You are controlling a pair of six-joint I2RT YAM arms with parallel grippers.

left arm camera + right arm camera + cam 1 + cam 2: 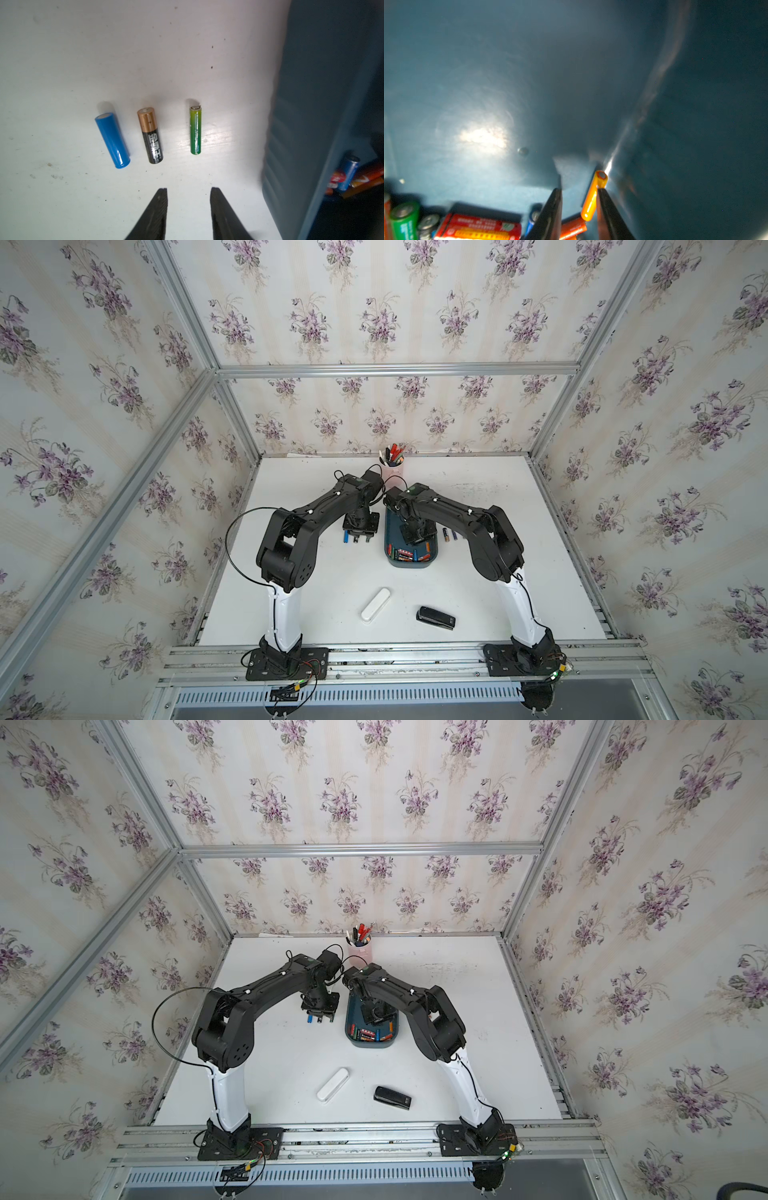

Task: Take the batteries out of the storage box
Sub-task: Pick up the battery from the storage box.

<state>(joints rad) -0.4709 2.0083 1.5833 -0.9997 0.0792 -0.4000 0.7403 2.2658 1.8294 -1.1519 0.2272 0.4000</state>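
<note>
The teal storage box (409, 566) (370, 1045) sits mid-table with several batteries (405, 554) heaped at its near end. My right gripper (579, 190) is down inside the box, open. A thin orange battery (592, 197) leans against the inner face of one finger, and the other finger stands clear of it. Red (477, 227) and green (404, 220) batteries lie beside it. My left gripper (189, 190) hangs open and empty over the table left of the box wall (311, 104). A blue battery (112, 140), a black-and-copper one (150, 135) and a green one (195, 130) lie ahead of it.
A pink pen cup (391, 466) stands at the back behind both wrists. A white oblong case (375, 605) and a black stapler-like object (435, 617) lie near the front. Two more batteries (445, 534) lie on the table right of the box.
</note>
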